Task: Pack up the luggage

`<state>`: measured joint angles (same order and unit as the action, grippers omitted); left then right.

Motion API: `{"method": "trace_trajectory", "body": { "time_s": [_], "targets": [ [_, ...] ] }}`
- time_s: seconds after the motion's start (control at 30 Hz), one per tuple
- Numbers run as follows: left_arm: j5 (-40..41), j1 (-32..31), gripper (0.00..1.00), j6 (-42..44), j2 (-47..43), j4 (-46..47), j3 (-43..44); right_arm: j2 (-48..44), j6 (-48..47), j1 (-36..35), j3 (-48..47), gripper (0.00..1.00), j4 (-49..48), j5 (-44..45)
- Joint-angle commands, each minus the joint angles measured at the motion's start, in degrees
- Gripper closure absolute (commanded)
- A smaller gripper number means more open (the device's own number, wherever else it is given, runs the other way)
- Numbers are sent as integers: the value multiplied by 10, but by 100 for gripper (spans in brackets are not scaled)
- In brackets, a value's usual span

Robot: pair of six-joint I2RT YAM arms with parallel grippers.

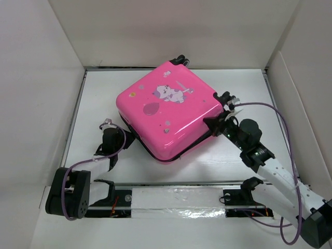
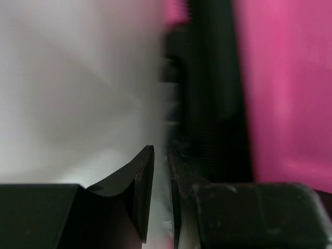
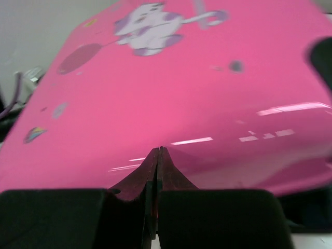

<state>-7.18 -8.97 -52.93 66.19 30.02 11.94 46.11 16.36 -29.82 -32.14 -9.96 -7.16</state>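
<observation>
So the luggage (image 1: 171,110) is lying flat and shut on the white counter (image 1: 233,85), sticker side up, turned diagonally so one corner points back toward the arms. The right claw (image 1: 224,113) sits tight against its right edge, fingers pinched together with nothing between them. The left claw (image 1: 110,126) is just off the left corner by the dark zipper seam (image 2: 212,93), with only a thin gap left. Both are close, but the right looks nearer.

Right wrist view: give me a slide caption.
Shut right gripper poised at the glossy lid of the closed pink luggage.
</observation>
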Motion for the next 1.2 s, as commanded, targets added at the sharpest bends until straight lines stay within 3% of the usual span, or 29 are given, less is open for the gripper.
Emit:
{"method": "trace_trajectory", "body": {
  "time_s": [0.0,0.2,0.3,0.43,0.53,0.7,0.83,0.97,1.17],
  "targets": [
    [-15,-25,86,10,3,88,19,-13,46,45,26,100,62,158],
    [1,-25,86,34,-24,78,1,3,103,141,42,97,70,243],
    [-5,-25,86,39,-32,93,-15,65,104,196,34,89,19,163],
    [-7,-32,87,53,-44,99,-25,157,105,202,-3,83,-23,100],
    [38,-89,88,64,-62,108,-35,236,102,202,-32,78,-76,41],
    [138,-199,88,62,-74,91,-31,374,86,195,-130,78,-154,-96],
    [161,-256,89,41,-76,99,-40,454,87,195,-208,79,-171,-127],
    [190,-306,89,28,-76,94,-45,470,77,209,-251,79,-156,-125],
    [214,-337,89,26,-49,88,-23,449,87,257,-256,53,-158,-167]
  ]
}}
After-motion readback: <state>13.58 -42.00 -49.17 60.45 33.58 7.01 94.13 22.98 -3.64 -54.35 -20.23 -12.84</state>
